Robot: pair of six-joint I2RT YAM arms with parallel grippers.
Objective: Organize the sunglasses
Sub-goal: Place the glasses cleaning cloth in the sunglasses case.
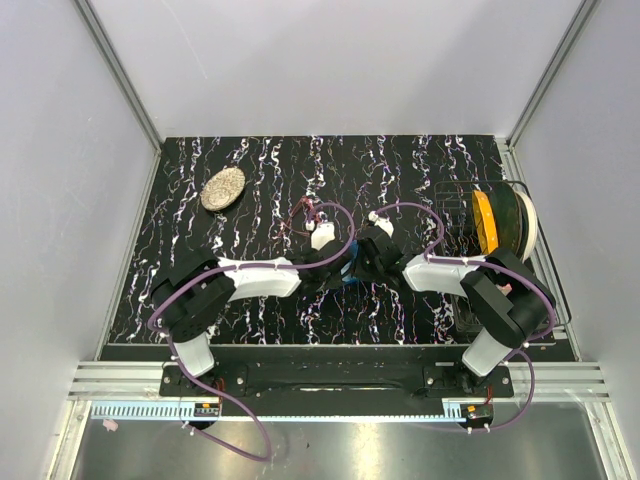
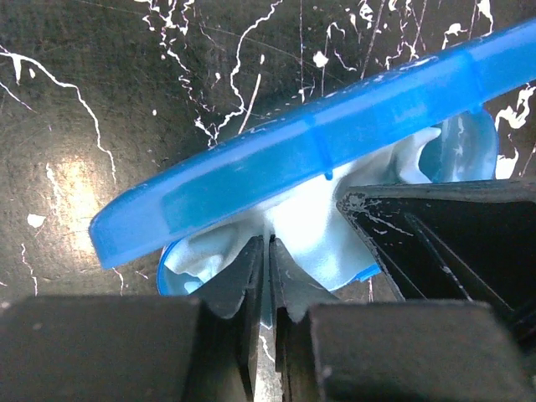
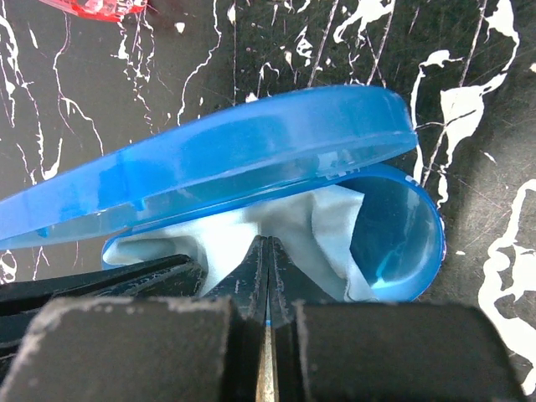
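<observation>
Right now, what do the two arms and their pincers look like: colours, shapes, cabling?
The left arm and right arm match: bulky black joint housings joined by white links. A purple cable loops loosely along each. The left pincer and right pincer each have two black, tapered, flat-faced fingers with scuffed, greyish edges.

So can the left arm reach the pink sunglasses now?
Probably yes. The sunglasses lie in the open just beyond the blue case, but the left gripper is shut there and must open.
</observation>
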